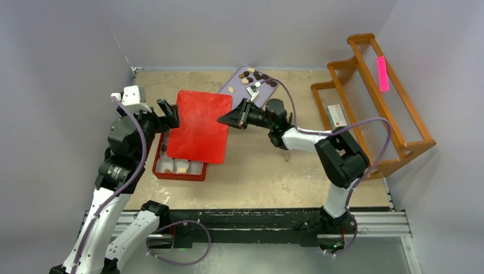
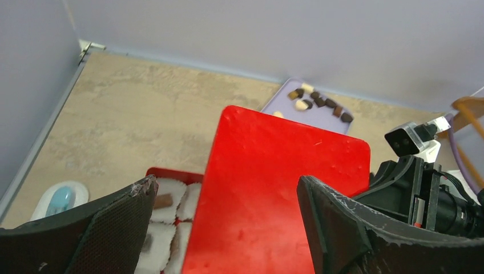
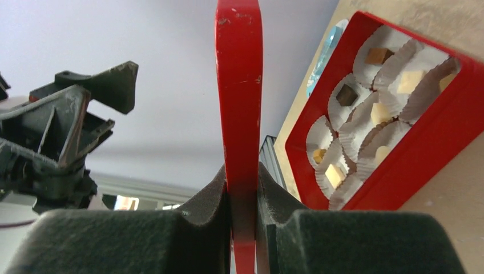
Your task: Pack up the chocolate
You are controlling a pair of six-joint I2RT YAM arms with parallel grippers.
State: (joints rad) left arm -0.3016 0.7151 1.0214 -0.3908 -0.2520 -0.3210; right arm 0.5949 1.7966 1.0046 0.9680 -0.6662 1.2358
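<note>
1. Red everywhere here. My left tool [image 1: 170, 114] sits at the left edge of the red lid [image 1: 200, 128] with its jaws wide apart, gripping nothing.
2. Below the lid is the red box [image 1: 178, 174] on the desk [image 1: 268, 171], with chocolate [image 3: 378, 55] tucked into white paper cups [image 3: 419, 91].
3. My right tool [image 1: 231, 120] is clamped tight on the lid's right edge and carries it alone, raised over the box.
4. More chocolate [image 1: 259, 76] lies loose on the purple tray [image 1: 231, 85] behind that tool.
5. My guess is the lid goes on next. To do it well I'd square its corners to the rim, lower it flat, and keep the clamp on until it seats. The free tool could steady the far edge.
6. Hard to tell: from above, the lid covers most of the box, so I can't see if every cup is filled. I also can't see whether the lid's left edge touches the rim. There's a pale blue-white thing [image 2: 60, 200] left of the box that I can't identify.
</note>
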